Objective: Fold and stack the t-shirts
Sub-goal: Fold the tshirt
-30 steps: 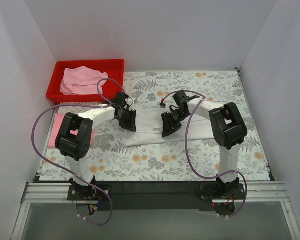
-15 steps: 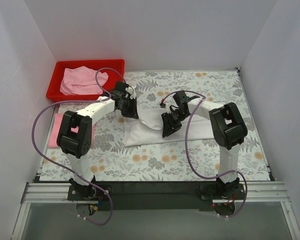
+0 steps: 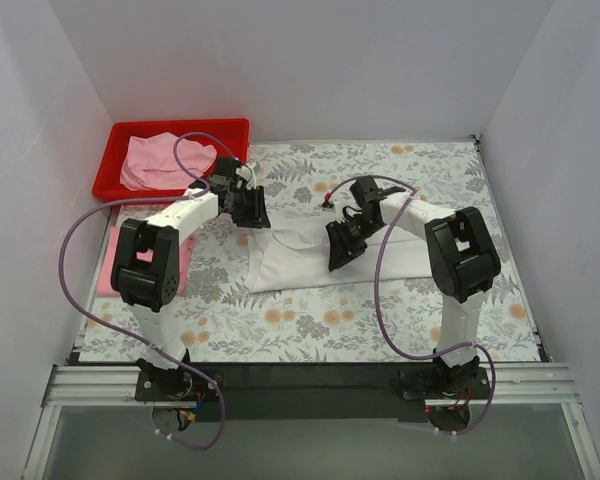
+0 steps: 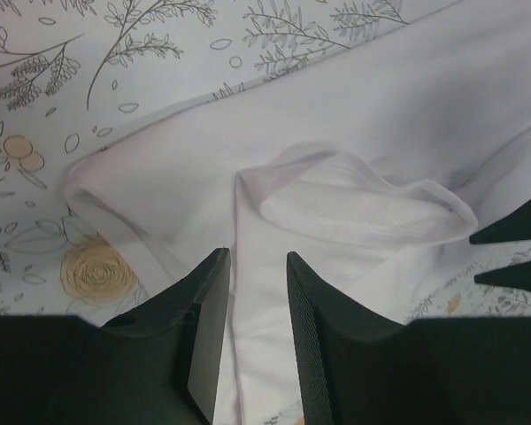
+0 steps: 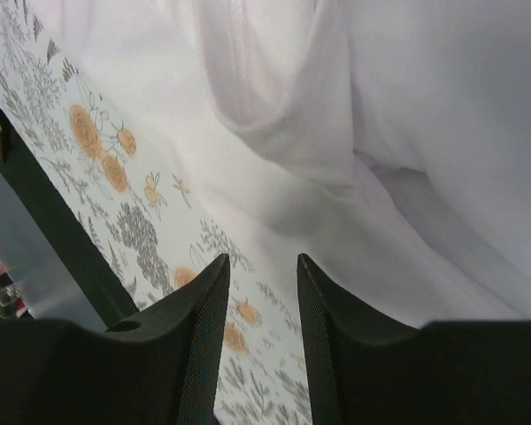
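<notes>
Top external: white t-shirt [image 3: 295, 265] lies apart from tray [image 3: 180, 125].

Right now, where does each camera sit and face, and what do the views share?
Top external: above and behind the bases, looking down on the table, left arm, right arm, red bin.
Left wrist: on the left arm, looking down past the left gripper at the white t-shirt.
Right wrist: likewise, past the right gripper at the shirt's edge.
Shared: all three show the white t-shirt.
</notes>
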`<state>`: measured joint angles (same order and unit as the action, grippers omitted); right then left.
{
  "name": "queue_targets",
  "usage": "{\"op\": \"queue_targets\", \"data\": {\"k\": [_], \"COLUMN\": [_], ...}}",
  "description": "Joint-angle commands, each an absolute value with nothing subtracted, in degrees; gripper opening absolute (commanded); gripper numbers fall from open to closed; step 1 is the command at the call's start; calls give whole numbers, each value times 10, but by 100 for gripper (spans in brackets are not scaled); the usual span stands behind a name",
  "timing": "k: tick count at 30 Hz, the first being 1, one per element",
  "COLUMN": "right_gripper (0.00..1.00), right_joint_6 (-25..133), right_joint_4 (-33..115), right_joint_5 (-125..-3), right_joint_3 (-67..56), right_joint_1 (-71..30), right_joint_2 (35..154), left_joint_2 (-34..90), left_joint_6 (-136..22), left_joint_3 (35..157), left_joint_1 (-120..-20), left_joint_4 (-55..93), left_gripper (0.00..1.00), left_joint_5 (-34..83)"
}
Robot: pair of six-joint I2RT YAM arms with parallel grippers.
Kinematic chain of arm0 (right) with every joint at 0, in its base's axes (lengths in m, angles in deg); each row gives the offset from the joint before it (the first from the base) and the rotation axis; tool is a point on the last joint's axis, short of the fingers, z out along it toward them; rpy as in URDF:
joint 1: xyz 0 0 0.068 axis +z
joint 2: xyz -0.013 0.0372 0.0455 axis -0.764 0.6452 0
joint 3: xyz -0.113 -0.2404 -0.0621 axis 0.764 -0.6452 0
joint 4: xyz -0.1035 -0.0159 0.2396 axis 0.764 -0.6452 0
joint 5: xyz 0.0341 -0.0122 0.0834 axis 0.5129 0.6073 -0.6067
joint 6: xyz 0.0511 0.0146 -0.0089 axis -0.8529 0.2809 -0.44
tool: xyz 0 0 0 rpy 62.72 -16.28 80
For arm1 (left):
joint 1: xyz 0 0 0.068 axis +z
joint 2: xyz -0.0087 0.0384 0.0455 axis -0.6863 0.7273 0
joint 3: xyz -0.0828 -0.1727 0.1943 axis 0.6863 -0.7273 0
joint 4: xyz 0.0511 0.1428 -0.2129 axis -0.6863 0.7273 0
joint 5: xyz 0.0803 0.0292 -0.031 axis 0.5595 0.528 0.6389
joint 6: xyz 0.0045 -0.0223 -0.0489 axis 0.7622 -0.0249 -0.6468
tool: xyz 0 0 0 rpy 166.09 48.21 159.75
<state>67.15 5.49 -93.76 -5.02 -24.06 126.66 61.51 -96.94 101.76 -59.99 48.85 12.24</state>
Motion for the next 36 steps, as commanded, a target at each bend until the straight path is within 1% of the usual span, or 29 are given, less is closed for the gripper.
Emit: {"op": "queue_targets", "data": {"k": [1,3,7,13,15,16,20,23,27,32,36], "right_gripper": [43,41,36,30,29,29,29,29,29,29,29], "right_joint_6": [732,757,818,887,899,900,907,914,918,920,921], "right_joint_4": [12,1,-17,-32,-36,-38,-40,-40,-39,-40,-40], "right_joint_5": [-920,-861,-772,-725,-713,-712,-711,-707,-701,-712,-712], "right_joint_3": [22,38,72,118,128,128,104,85,74,60,57], "right_joint_1": [-273,-301,-372,-450,-459,-464,-467,-469,-472,-474,-474], "right_joint_2": [1205,1200,1219,1274,1287,1287,1274,1268,1271,1270,1270], "left_joint_2": [515,507,487,508,522,548,614,667,712,726,728], "left_joint_6": [-934,-911,-882,-871,-870,-870,-871,-869,-865,-848,-815], "left_joint_3": [994,979,922,910,936,949,1029,1065,1133,1174,1176], "left_joint_1": [-602,-612,-642,-715,-741,-745,-748,-749,-750,-754,-774], "left_joint_4": [486,530,545,550,531,529,522,520,521,511,510], "left_gripper": [31,31,30,26,26,25,25,25,25,26,27], "left_joint_5": [116,118,120,131,143,145,162,163,179,189,209]}}
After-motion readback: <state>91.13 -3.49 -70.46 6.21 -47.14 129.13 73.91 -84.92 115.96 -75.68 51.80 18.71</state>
